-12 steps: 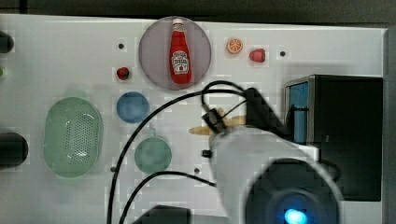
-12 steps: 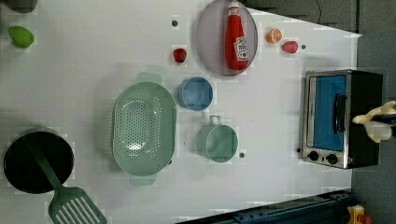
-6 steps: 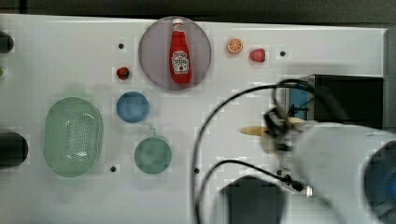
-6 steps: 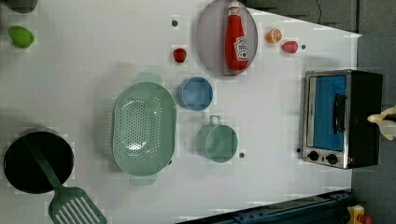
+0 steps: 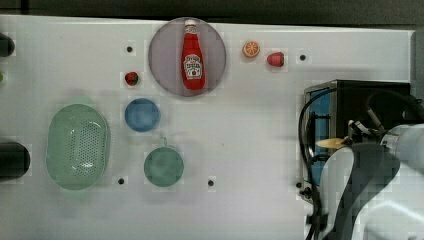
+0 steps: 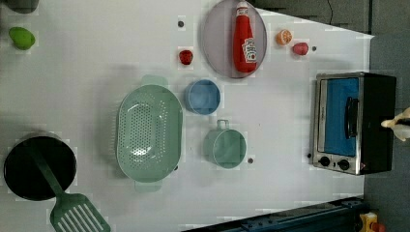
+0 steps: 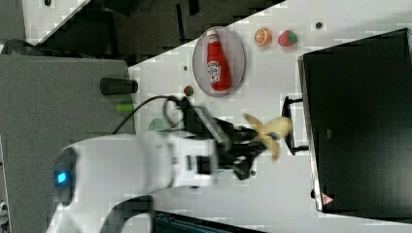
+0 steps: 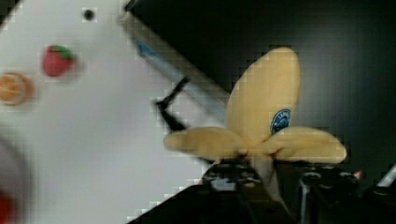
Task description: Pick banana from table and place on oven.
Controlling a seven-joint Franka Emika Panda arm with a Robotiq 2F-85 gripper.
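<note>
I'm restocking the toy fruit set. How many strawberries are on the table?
2. One strawberry lies beside the grey plate, on the top view's left of it; the other sits next to the orange slice near the table's far edge. The arm may hide more.

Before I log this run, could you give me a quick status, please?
Gripper shut on banana. Banana airborne at the oven front edge, not yet set down. Oven top bare, nothing in the way.

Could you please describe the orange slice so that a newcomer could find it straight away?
Start at the grey plate holding the ketchup bottle. Just off the plate toward the top view's right lies the orange slice, beside a strawberry: it is a flat, round, segmented disc, not a red berry.
</note>
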